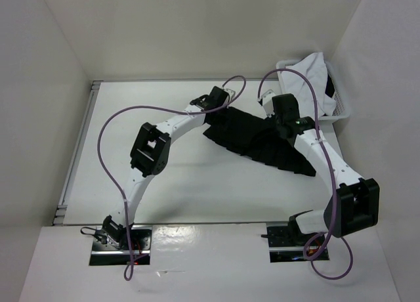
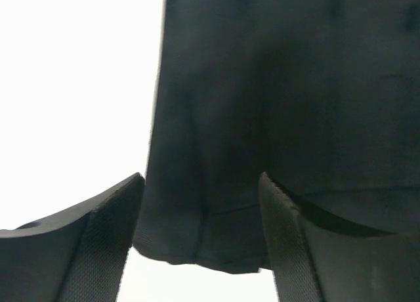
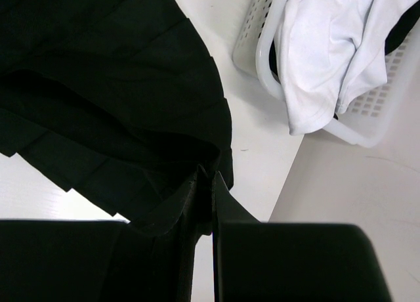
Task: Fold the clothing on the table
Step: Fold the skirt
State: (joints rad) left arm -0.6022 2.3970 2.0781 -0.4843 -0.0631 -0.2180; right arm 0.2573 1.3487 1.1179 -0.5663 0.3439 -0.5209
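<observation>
Toward the far right of the white counter (image 1: 177, 184) lies the black pleated skirt (image 1: 256, 141), rumpled. Only the left wrist view shows the left jaws apart, astride a skirt corner. The right wrist view shows the right jaws pinched on its edge. A white plastic basket (image 3: 252, 33) holding a white garment (image 3: 328, 39) is partly cut off. White walls (image 1: 197, 33) surround the counter.

On my feed the white table (image 1: 164, 190) has the black pleated skirt (image 1: 262, 141) lying toward 3 o'clock, with a white basket (image 1: 342, 110) at the 2 o'clock corner
</observation>
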